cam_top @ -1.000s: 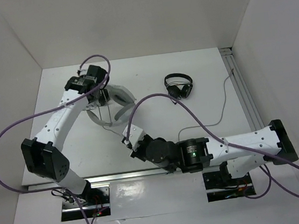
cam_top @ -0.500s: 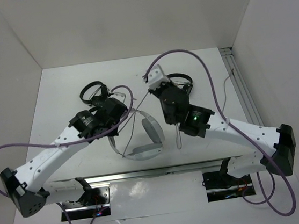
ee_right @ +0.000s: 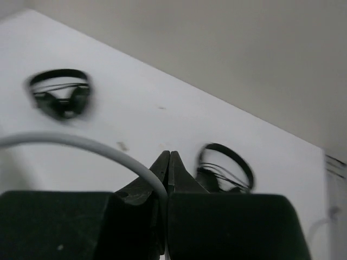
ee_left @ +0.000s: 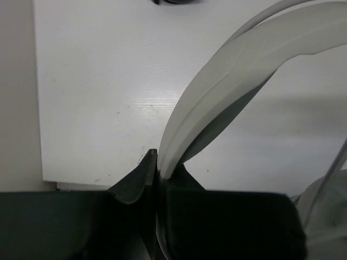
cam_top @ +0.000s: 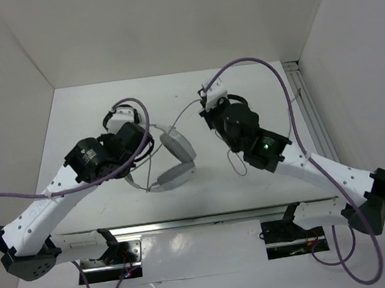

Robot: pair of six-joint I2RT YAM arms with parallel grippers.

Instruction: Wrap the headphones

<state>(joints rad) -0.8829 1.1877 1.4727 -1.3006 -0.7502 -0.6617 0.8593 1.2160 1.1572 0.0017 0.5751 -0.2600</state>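
Observation:
The white headphones (cam_top: 174, 161) hang in the middle of the table, both earcups to the right of my left gripper. My left gripper (cam_top: 140, 158) is shut on their wide padded band (ee_left: 227, 81), which arcs up and right from the jaws in the left wrist view. My right gripper (cam_top: 204, 111) is shut on the thin grey cable (ee_right: 81, 142), which curves away to the left. In the top view the cable (cam_top: 186, 119) runs in a slack curve past the upper earcup to that gripper.
Two small black headphones lie at the back: one (cam_top: 114, 115) partly under my left arm, one (cam_top: 236, 101) partly under my right arm. Both show in the right wrist view, the first (ee_right: 59, 93) and the second (ee_right: 226, 165). A metal rail (cam_top: 315, 123) runs along the right edge.
My left gripper has carried the headphones from the far left to the front middle, then a little back and left. My right arm has risen from the front, shut on the cable.

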